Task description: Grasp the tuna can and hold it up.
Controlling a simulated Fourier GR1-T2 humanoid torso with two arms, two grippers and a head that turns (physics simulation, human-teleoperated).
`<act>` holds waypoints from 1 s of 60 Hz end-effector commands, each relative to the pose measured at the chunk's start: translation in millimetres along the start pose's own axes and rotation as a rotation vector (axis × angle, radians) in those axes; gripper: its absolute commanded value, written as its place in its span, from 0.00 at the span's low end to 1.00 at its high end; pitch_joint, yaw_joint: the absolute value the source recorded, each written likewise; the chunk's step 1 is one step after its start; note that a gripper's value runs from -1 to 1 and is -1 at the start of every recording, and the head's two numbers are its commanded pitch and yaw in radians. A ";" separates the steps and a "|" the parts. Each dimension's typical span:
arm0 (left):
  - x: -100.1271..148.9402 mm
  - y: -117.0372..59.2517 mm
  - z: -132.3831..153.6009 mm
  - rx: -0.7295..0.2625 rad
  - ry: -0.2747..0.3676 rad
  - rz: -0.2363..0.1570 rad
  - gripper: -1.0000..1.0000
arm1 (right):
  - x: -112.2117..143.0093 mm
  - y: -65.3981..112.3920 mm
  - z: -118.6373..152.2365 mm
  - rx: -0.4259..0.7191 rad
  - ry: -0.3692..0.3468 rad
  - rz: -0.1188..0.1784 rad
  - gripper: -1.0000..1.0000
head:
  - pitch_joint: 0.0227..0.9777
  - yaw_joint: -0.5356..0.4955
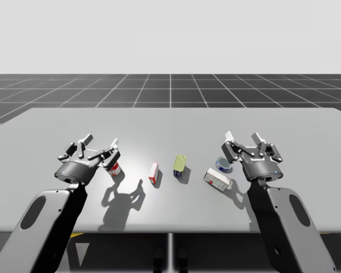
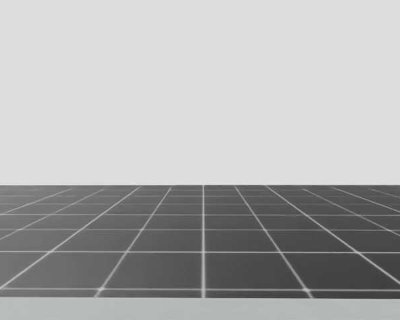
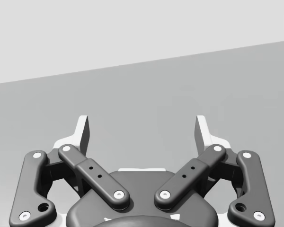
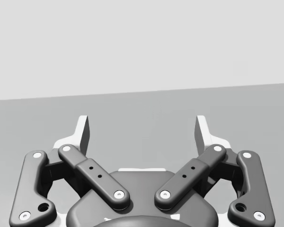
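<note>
Simulated test scene, like virtual robot lab — rendered look everywhere. Plain grey worktop (image 1: 170,122) with flat, even surface. Around it dark floor (image 2: 203,233) with pale grid lines running to horizon. Behind — uniform light grey backdrop (image 2: 200,87).

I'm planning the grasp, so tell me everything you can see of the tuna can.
The tuna can is a short round tin, blue-sided with a pale top, and it looks like metal. It stands upright on the grey table, beside my right tool, which is open and covers part of the can's right side. A white box lies just in front of it; I cannot tell whether they touch. Nothing grips the can.
</note>
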 end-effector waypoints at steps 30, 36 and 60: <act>-0.3 1.7 -0.3 0.011 0.001 -0.010 0.00 | -2.3 2.4 0.6 0.048 -0.007 0.063 0.00 | 0.37 0.52; -0.6 2.1 -0.6 0.012 0.002 -0.014 0.00 | -2.8 2.9 0.6 0.049 -0.004 0.069 0.00 | 0.45 0.49; -1.2 -3.2 -1.6 -0.008 0.002 -0.028 0.00 | -2.4 3.3 0.9 0.044 0.002 0.084 0.00 | 0.75 0.23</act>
